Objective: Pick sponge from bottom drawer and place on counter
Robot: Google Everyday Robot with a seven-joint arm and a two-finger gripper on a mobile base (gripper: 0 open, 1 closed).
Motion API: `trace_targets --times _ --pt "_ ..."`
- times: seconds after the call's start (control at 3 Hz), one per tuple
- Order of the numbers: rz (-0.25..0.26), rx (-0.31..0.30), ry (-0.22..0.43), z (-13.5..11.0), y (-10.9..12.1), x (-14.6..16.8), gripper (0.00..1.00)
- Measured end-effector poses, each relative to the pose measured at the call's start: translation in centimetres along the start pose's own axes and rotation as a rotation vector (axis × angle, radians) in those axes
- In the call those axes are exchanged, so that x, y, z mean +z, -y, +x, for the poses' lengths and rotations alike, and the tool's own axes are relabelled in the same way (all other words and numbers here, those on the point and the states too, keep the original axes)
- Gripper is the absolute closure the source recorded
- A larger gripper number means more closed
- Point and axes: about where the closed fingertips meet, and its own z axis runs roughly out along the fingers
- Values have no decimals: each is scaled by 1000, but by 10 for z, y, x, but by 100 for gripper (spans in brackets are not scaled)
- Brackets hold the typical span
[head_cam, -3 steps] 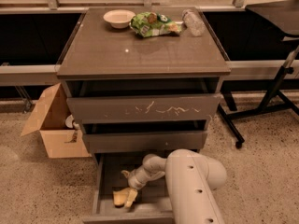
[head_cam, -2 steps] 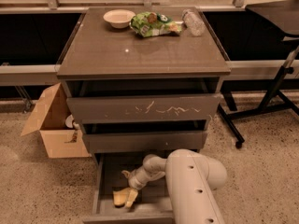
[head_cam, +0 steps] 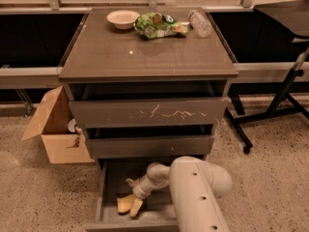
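Centrally, a grey-brown three-drawer cabinet stands on a speckled stone-like floor (head_cam: 43,197), backed by a pale rail with dark panels below it. The glossy counter (head_cam: 145,57), high above the gripper (head_cam: 133,193), reflects a small point of light and carries a pale bowl (head_cam: 122,19), a green snack bag (head_cam: 158,25) and a clear bottle (head_cam: 200,23) along its far edge. Up and to the left of the gripper sits an open cardboard box (head_cam: 53,129); far to its right, a black wheeled stand (head_cam: 280,105).

The scratched top drawer (head_cam: 149,112) and the middle drawer (head_cam: 149,146) are directly above the gripper. The bottom drawer (head_cam: 102,197) is pulled out, and the white arm (head_cam: 198,192) reaches into it from the right. The gripper is low inside — just over the sponge (head_cam: 126,205), apparently touching it; it is not yet clamped on the sponge.

The sponge lies on the drawer floor just below the gripper. It shows as one yellow-tan piece beside a gripper finger; which way its long axis runs cannot be told.
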Motion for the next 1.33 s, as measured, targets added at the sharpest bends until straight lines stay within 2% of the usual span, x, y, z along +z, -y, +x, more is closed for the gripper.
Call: trace_targets --times 0.33,1.0,1.33 --pt "-20 1 -5 11 -1 12 18" --pt "-28 -3 -4 13 -1 14 64" --pt "18 -40 -10 4 5 -8 89"
